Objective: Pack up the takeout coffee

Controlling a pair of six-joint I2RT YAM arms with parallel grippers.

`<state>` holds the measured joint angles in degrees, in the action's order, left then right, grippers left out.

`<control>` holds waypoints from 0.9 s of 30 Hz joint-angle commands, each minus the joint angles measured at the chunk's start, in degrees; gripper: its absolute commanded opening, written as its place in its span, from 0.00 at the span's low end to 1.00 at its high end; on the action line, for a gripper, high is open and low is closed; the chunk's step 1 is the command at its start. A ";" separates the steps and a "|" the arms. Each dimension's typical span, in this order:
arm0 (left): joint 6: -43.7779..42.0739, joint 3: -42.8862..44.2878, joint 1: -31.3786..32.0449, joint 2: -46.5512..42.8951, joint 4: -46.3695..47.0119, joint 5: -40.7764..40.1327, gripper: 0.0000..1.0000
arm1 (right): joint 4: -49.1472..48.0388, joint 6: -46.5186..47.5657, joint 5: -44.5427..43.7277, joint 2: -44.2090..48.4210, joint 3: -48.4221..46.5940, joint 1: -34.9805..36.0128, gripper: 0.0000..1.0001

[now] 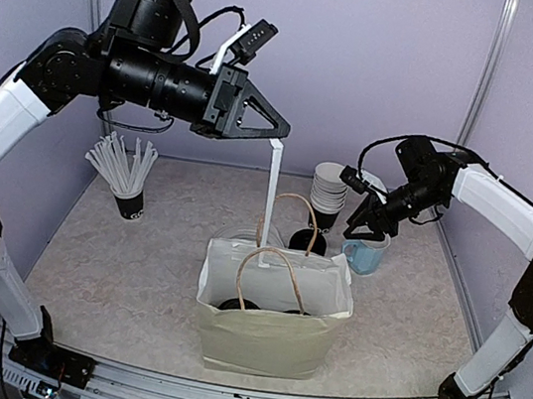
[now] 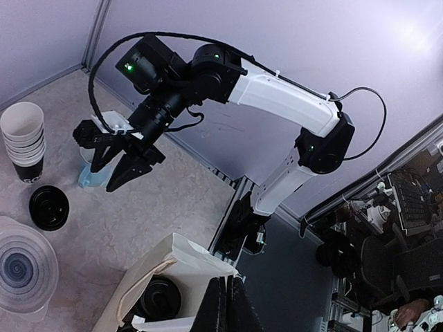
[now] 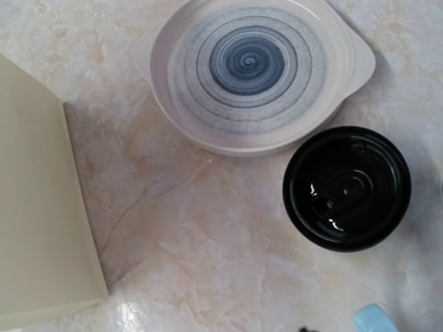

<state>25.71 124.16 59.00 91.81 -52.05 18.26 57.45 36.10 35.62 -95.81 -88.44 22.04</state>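
The left claw [image 1: 285, 128] hangs high over the middle of the tabletop [image 1: 114, 277], its tips pinched together on the upper end of a white stick [image 1: 272, 180]. The stick drops straight down toward the far rim of the paper bag [image 1: 265, 345]. The bag stands upright and open-mouthed near the front centre, with both brown handles raised.

A loose black lid lies on the tabletop just beyond the bag's far wall, outside it. The right wrist view looks straight down on that lid, which sits just right of and nearer than a shallow plate [image 3: 252, 69] with a blue spiral; they are close together, but I cannot tell whether they touch.

Inside the bag the left wrist view shows one black lid [image 2: 159, 297], and the top view shows two dark round shapes low between the walls.

The right claw [image 1: 364, 229] hovers to the right of the loose lid, just above a light blue mug [image 1: 366, 258]. Its fingers are spread apart with nothing between them. A stack of white paper cups [image 1: 329, 184] stands at the far side, behind the loose lid. A black cup [image 1: 130, 204] full of white sticks sits far left, well apart from the bag.
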 commanded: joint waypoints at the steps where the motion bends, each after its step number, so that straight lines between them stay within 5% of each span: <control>1: 0.09 -1.60 1.75 4.01 5.71 5.65 0.00 | -0.13 -0.24 -0.40 0.71 0.88 -0.52 0.47; 10: -2.80 4.71 5.24 14.40 0.02 8.77 0.00 | -0.12 0.04 -0.03 -0.05 0.60 -0.58 0.48; 16: -4.69 -2.43 3.77 11.30 -10.83 -1.08 0.01 | -0.13 0.21 0.33 -0.08 0.92 -0.59 0.47; 21: -5.97 -8.81 2.33 4.03 -14.58 -10.00 0.45 | -0.24 0.39 0.63 -0.36 1.06 -0.56 0.48; 27: -7.21 -15.25 -2.34 -5.55 -7.92 -14.61 0.58 | 0.26 0.62 1.38 -1.48 0.18 -0.54 0.47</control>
<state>20.18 111.39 60.18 93.41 -63.88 9.32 57.32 36.34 35.81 -96.01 -88.05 22.04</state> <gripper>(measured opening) 0.548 0.475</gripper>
